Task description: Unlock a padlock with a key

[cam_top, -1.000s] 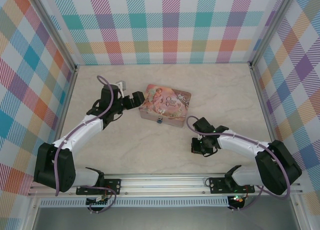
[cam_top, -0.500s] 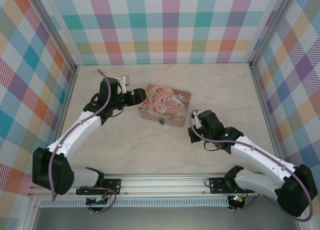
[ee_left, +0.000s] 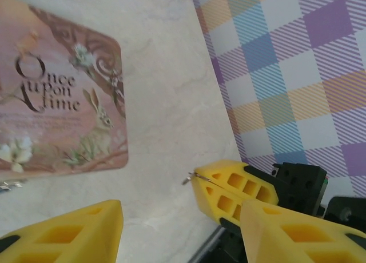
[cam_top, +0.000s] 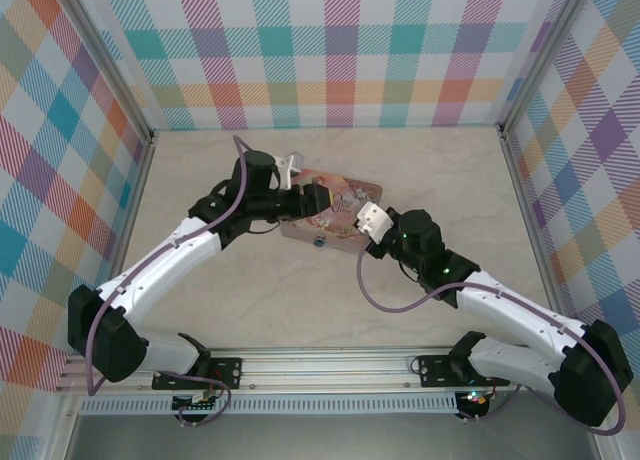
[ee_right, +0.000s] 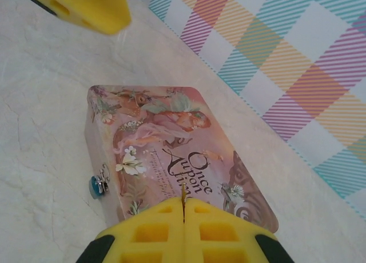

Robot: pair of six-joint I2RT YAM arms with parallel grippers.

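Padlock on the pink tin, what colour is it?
The tiny padlock is blue with a silvery shackle; right wrist view shows it best.

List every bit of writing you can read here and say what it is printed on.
"Once Upon A Time": ornate dark lettering on the lid of the pink tin.
Smaller line of print beside that title, right wrist view: too small to read.
No other writing can be read.
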